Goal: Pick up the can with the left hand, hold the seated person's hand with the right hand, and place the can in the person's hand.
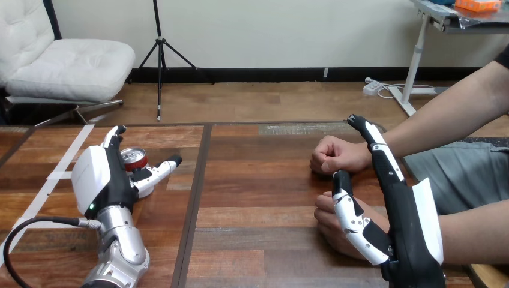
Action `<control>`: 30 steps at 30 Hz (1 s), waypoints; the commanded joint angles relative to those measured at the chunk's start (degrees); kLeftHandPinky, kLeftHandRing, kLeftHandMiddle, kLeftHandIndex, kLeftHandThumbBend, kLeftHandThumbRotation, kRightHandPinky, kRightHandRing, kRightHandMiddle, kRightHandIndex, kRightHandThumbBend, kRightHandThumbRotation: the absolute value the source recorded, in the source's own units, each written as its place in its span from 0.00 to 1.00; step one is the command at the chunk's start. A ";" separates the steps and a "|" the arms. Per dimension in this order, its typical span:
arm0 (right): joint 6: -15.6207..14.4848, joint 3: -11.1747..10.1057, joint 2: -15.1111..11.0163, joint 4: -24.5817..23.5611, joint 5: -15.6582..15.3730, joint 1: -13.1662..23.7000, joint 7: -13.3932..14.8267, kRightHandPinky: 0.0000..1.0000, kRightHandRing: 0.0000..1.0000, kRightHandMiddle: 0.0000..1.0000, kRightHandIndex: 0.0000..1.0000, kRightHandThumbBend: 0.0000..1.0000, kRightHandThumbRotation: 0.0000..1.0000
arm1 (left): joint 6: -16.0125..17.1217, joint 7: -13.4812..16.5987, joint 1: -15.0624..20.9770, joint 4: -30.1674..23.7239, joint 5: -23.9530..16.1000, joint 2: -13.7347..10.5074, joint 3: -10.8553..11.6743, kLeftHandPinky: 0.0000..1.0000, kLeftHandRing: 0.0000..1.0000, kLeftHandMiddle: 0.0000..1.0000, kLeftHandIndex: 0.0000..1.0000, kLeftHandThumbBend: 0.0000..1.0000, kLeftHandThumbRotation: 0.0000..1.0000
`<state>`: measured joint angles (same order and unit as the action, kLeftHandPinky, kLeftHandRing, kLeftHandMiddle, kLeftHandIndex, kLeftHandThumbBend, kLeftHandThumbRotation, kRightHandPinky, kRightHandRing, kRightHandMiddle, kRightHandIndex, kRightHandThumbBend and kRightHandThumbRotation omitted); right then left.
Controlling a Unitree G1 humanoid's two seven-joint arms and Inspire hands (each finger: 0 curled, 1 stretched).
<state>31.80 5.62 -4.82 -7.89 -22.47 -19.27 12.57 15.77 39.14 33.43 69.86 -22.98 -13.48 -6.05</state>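
- The can stands behind the left hand; just its top, a strip of its red side and part of its white lower side show. Whether the two touch cannot be told.
- The person's nearer hand lies partly behind the right hand, which covers its right part.
- The bottom edge cuts off the right hand at its wrist.
- The person's forearms run off the right edge.

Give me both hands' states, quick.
Left hand: open, straddling the can.
Right hand: open, thumb over the person's near hand, gripping nothing.
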 commanded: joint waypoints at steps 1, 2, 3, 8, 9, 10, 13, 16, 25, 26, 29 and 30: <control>0.35 -0.91 -0.12 -3.18 0.41 1.99 -0.10 0.97 0.97 0.95 0.91 0.13 0.45 | 0.87 1.71 3.80 0.02 -0.88 -0.72 -0.94 0.65 0.74 0.78 0.80 0.82 0.30; 0.30 -0.92 -0.14 -3.21 0.40 1.97 -0.14 0.97 0.97 0.95 0.91 0.13 0.45 | 1.18 1.98 3.70 0.04 -0.90 -0.71 -0.96 0.64 0.73 0.77 0.79 0.82 0.27; 0.25 -0.92 -0.14 -3.24 0.41 1.95 -0.18 0.97 0.96 0.95 0.91 0.13 0.46 | 1.37 2.14 3.65 0.05 -0.91 -0.71 -0.97 0.63 0.72 0.76 0.78 0.81 0.25; 0.17 -0.99 -0.32 -3.27 0.48 1.92 -0.41 0.97 0.97 0.95 0.91 0.14 0.47 | 2.82 3.55 3.24 0.13 -0.88 -0.62 -0.94 0.59 0.67 0.71 0.73 0.79 0.13; 0.17 -1.00 -0.33 -3.29 0.50 1.92 -0.45 0.97 0.97 0.95 0.91 0.14 0.47 | 3.01 3.73 3.21 0.16 -0.89 -0.62 -0.95 0.58 0.65 0.69 0.71 0.78 0.09; 0.19 -1.01 -0.36 -3.33 0.56 1.91 -0.52 0.97 0.97 0.95 0.91 0.14 0.47 | 3.58 3.92 3.09 0.19 -0.64 -0.54 -0.73 0.57 0.65 0.68 0.71 0.78 0.07; 0.24 -1.08 -0.40 -3.39 0.69 1.90 -0.71 0.97 0.97 0.95 0.91 0.14 0.48 | 4.92 4.20 2.87 0.33 0.06 -0.31 -0.13 0.55 0.62 0.65 0.68 0.78 0.04; 0.28 -1.19 -0.42 -3.42 0.61 1.89 -0.79 0.98 0.97 0.95 0.91 0.14 0.48 | 6.30 4.35 2.69 0.55 0.79 -0.08 0.52 0.52 0.57 0.59 0.66 0.77 0.02; 0.74 -1.35 -0.57 -3.25 0.90 2.03 -0.95 0.98 0.97 0.95 0.91 0.14 0.48 | 7.64 4.87 2.59 1.17 1.56 0.11 0.60 0.46 0.47 0.49 0.60 0.73 0.00; 0.75 -1.36 -0.58 -3.25 0.91 2.04 -0.97 0.98 0.97 0.95 0.91 0.14 0.48 | 7.72 4.88 2.59 1.21 1.58 0.11 0.57 0.47 0.47 0.49 0.60 0.73 0.00; 0.61 -1.39 -0.57 -3.38 0.90 2.00 -1.07 0.98 0.97 0.95 0.91 0.14 0.49 | 8.03 5.05 2.56 1.30 1.62 0.11 0.44 0.47 0.46 0.48 0.58 0.72 0.00; 0.56 -1.40 -0.57 -3.41 0.89 1.99 -1.09 0.99 0.97 0.95 0.91 0.14 0.49 | 8.10 5.10 2.56 1.32 1.63 0.11 0.41 0.47 0.46 0.48 0.58 0.72 0.00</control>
<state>31.80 5.30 -4.96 -8.85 -22.42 -19.29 11.58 22.15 43.30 33.43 70.62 -21.21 -13.04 -5.68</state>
